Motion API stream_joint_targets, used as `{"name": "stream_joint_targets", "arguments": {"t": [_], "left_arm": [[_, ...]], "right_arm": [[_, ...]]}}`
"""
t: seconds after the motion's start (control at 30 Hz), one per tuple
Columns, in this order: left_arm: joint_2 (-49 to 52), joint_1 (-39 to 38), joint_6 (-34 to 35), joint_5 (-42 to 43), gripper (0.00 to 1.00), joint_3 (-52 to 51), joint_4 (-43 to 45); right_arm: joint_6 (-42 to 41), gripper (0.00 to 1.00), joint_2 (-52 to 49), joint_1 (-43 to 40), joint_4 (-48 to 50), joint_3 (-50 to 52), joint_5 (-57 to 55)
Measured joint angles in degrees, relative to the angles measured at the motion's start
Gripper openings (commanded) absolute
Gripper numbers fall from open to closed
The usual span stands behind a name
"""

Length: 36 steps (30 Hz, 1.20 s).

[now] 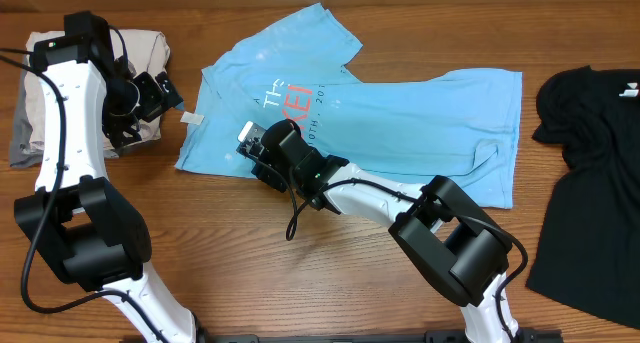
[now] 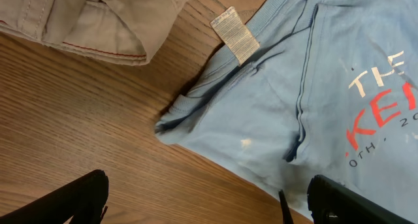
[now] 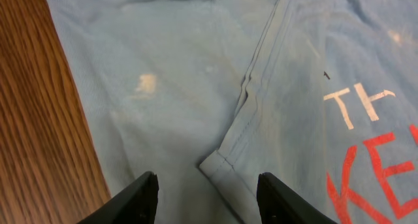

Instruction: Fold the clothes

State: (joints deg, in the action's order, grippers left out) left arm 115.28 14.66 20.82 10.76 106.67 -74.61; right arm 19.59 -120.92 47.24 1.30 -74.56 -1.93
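My right gripper (image 3: 208, 196) is about half open, sitting low over the light blue short-sleeved T-shirt (image 1: 430, 113) with the white and red lettering, and a folded bit of its hem lies right between the fingers. The left gripper (image 2: 206, 199) is spread wide over the brown wooden table (image 2: 78, 119), with the shirt's edge just ahead of it and to its right.

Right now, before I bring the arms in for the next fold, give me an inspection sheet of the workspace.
Surface: wooden table, wood showing between garments.
Job's things: light blue T-shirt spread out, a hemmed edge folded across its front; white label at the collar.
Clutter: folded beige garment, far left; black T-shirt, right edge.
Grippers: left pincer open beside the collar; right pincer open above the folded hem.
Cables: black cable looping under the right arm.
Surroundings: nothing seen.
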Motion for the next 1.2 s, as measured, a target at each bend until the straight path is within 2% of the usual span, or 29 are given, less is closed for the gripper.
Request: {"name": "stream_joint_targets", "arguments": {"t": [0.63, 0.97, 1.2], "left_arm": [[0.00, 0.00, 0.00, 0.04, 1.00, 0.00, 0.00], [0.00, 0.00, 0.00, 0.20, 1.00, 0.00, 0.00], [0.00, 0.00, 0.00, 0.20, 1.00, 0.00, -0.02]], "right_arm": [[0.15, 0.51, -4.61, -0.13, 7.72, 0.00, -0.26], [-0.28, 0.28, -6.64, -1.40, 9.20, -0.11, -2.34], [-1.99, 0.27, -6.97, -1.57, 9.75, -0.11, -2.86]]}}
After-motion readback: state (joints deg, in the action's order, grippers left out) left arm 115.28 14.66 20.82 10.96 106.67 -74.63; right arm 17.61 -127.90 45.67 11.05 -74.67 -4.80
